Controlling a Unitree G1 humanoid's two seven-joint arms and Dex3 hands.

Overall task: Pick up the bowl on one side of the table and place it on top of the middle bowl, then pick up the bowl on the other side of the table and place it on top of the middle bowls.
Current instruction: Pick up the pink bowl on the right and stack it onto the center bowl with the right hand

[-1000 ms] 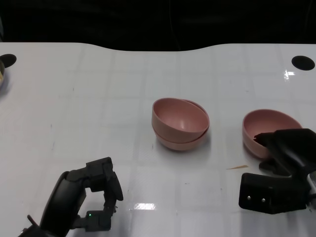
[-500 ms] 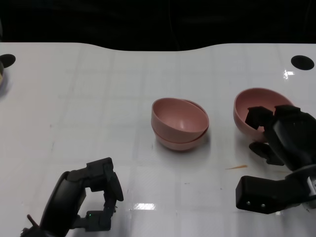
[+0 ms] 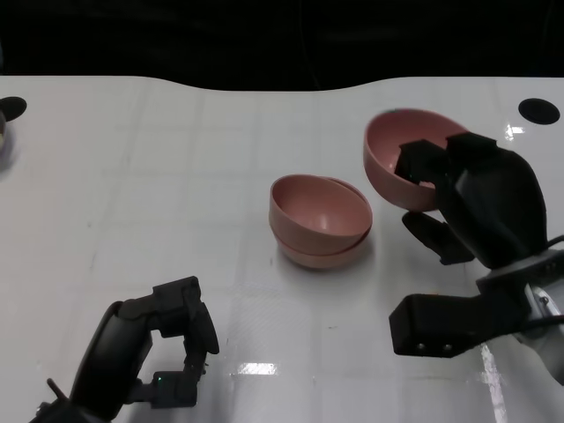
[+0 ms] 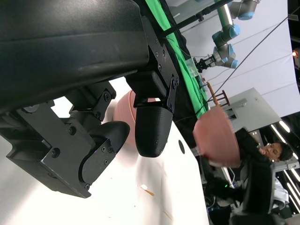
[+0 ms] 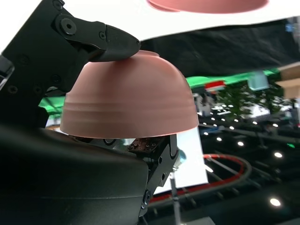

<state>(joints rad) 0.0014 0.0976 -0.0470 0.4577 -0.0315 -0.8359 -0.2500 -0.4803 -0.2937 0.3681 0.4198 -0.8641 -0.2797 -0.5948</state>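
1. At the table's right side, the right hand [image 3: 467,198] grips a pink bowl [image 3: 398,159] by its rim, fingers inside and outside the wall, holding it tilted and lifted off the white table [image 3: 176,176].
2. In the right wrist view, the bowl's outer wall [image 5: 131,98] shows left of centre with a black finger [image 5: 101,40] pressed on it.
3. Left of the held bowl, two stacked pink bowls [image 3: 320,220] sit at the table's middle, the upper one tilted in the lower.
4. Near the front left, the left hand [image 3: 167,339] hovers with fingers curled in, holding nothing.
5. A small tan sliver [image 4: 146,189] lies on the table.
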